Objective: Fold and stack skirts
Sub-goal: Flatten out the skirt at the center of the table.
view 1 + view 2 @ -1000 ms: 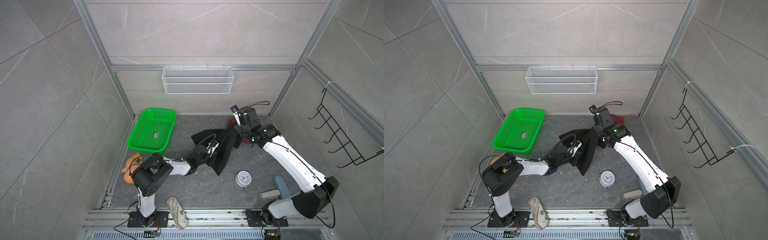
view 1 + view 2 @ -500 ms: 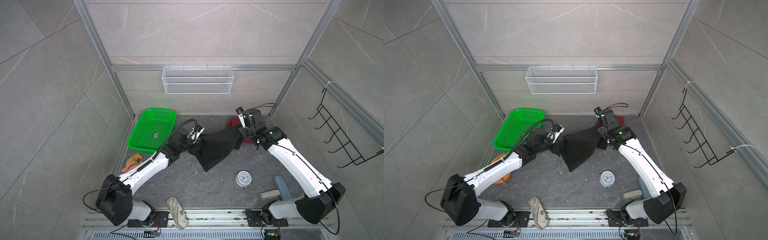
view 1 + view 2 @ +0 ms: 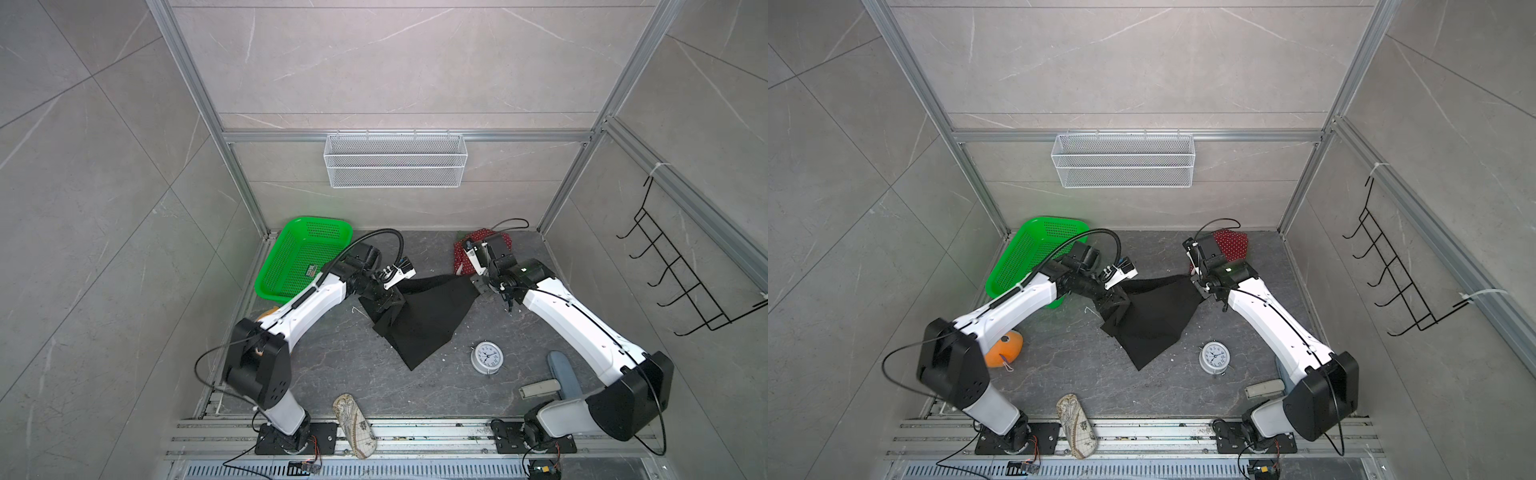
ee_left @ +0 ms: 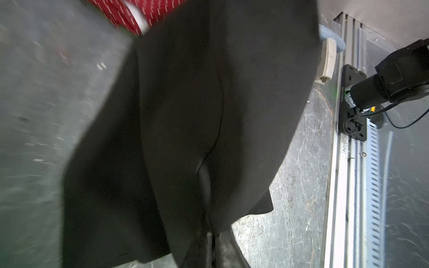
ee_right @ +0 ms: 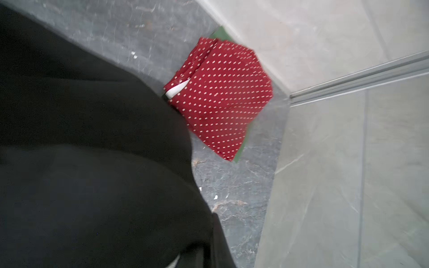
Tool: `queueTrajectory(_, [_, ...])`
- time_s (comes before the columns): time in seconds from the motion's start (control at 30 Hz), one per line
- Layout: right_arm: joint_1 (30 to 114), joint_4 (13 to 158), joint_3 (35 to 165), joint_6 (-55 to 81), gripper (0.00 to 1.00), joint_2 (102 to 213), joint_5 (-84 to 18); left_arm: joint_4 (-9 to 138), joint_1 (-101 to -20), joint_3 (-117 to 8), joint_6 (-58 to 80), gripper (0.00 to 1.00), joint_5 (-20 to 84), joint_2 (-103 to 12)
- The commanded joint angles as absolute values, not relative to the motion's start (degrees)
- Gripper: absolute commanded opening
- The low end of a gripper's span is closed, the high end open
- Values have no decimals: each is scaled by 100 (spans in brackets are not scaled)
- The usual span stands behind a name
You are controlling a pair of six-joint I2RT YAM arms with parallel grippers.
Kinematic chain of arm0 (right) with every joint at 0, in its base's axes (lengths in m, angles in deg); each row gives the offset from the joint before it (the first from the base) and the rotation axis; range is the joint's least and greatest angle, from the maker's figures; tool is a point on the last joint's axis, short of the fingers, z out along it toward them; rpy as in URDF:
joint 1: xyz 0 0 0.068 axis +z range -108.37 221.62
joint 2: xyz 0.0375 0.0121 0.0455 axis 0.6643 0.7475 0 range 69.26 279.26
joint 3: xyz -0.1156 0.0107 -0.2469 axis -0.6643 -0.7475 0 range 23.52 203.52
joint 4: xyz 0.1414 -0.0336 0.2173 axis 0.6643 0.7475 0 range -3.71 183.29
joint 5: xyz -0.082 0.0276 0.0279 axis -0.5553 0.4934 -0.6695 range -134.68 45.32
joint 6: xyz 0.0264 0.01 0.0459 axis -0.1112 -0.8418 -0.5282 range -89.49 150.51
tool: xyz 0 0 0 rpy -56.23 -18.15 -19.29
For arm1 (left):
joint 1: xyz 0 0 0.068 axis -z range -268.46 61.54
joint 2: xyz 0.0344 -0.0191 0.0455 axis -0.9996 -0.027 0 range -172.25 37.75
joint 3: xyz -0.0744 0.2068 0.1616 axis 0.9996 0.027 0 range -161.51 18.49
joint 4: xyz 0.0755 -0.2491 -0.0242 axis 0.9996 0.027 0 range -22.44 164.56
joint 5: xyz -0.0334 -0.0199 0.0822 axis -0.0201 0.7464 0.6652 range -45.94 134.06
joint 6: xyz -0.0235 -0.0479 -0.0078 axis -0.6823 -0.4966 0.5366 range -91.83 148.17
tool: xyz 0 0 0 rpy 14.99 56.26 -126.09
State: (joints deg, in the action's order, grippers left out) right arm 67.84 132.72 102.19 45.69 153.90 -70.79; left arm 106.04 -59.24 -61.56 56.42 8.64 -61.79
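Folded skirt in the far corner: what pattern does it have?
Red cloth skirt with small white dots; clearest in right wrist view.

I see the black skirt (image 3: 424, 322) spread at frame centre, the left gripper (image 3: 384, 300) pinching its left corner and the right gripper (image 3: 478, 286) its right. The red dotted skirt (image 3: 460, 258) lies just above, and the alarm clock (image 3: 487, 357) sits lower right.

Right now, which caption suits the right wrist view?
Black skirt fills the foreground; behind it, a red dotted skirt lies on a green skirt.
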Motion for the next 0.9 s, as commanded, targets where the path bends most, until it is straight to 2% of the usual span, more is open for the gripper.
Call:
queueTrajectory(0.0, [6743, 13043, 10161, 4425, 0, 15693, -6993, 11601, -6136, -6781, 5970, 0, 114, -7052])
queueTrajectory(0.07, [6708, 12982, 10237, 4390, 0, 15901, -7083, 12071, -6240, -7276, 6133, 0, -113, -7625])
queueTrajectory(0.17, [6655, 12917, 10358, 4333, 0, 16191, -7221, 12438, -6303, -7818, 6237, 8, -134, -8185])
queueTrajectory(0.3, [6590, 12798, 10440, 4260, 0, 16467, -7280, 12130, -6421, -8115, 5839, 20, 277, -8462])
queueTrajectory(0.37, [6550, 12730, 10453, 4241, 0, 16548, -7296, 11660, -6479, -7999, 5514, 31, 635, -8389])
queueTrajectory(0.43, [6523, 12690, 10455, 4221, 0, 16617, -7279, 11187, -6499, -7799, 5298, 47, 899, -8224])
queueTrajectory(0.53, [6465, 12645, 10438, 4220, 0, 16669, -7275, 10549, -6508, -7413, 5062, 57, 1309, -7859])
queueTrajectory(0.87, [6318, 12542, 10373, 4212, 0, 16728, -7106, 8469, -6460, -5498, 4787, 71, 2253, -5532])
